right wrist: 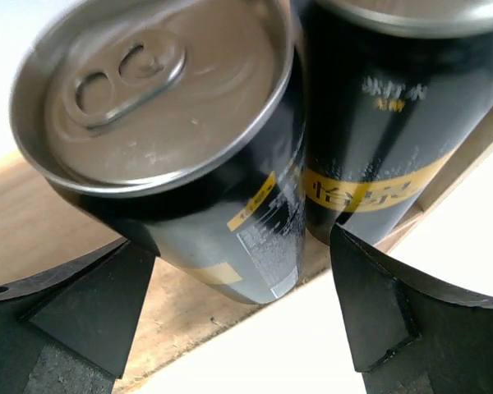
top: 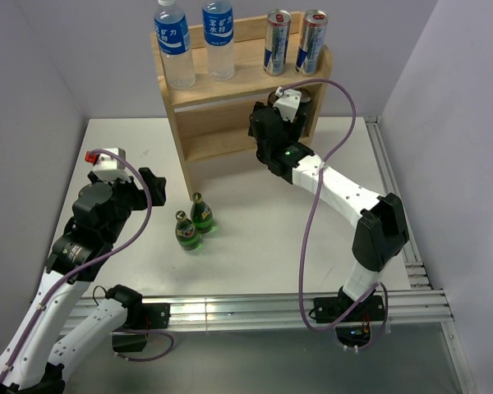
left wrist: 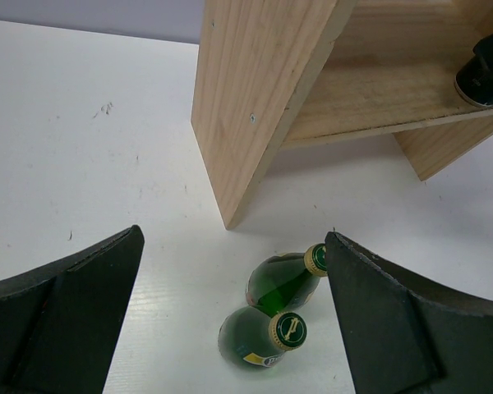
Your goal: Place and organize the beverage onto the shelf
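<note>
The light-wood shelf [top: 230, 103] stands at the back of the table. Two water bottles [top: 174, 45] and two silver-blue cans [top: 277, 41] stand on its top board. Two black cans with yellow bands [right wrist: 205, 139] stand on the lower board [right wrist: 57, 213]. My right gripper [right wrist: 238, 271] is open, its fingers [right wrist: 90, 312] either side of the nearer black can without closing on it. Two green glass bottles [top: 194, 223] stand side by side on the table in front of the shelf's left panel. My left gripper [left wrist: 234, 246] is open and empty above them [left wrist: 271, 308].
The white table [top: 255, 246] has metal rails along its right edge [top: 390, 189] and front edge [top: 255, 308]. Grey walls close in the left, right and back. The right arm's purple cable [top: 329, 156] loops beside the shelf's right panel.
</note>
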Robot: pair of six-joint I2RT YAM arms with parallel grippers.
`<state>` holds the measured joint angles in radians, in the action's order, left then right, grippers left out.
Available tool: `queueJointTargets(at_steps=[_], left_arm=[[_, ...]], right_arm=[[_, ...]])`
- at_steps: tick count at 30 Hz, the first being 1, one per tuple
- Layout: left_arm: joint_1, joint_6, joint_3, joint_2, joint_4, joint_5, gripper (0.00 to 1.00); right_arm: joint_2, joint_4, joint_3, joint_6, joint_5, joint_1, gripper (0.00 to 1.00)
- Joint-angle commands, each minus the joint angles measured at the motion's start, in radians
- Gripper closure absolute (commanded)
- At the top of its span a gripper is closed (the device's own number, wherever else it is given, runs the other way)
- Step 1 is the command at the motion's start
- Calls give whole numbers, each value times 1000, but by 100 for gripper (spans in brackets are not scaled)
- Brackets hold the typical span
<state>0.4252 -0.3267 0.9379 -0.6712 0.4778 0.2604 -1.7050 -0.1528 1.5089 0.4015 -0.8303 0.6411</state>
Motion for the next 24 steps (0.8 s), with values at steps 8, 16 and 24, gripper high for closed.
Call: queueJointTargets(at_steps=[8,16,24], left_arm=[[4,-3,44,10,-8,20,1],[4,-14,42,-1,-24,20,1],[4,-83,-72,24,-7,-124,1]], right_arm=[[136,16,-108,27,8,22,8],[228,18,-200,22,145,32,5],[433,-57,-328,69,234,121,4]])
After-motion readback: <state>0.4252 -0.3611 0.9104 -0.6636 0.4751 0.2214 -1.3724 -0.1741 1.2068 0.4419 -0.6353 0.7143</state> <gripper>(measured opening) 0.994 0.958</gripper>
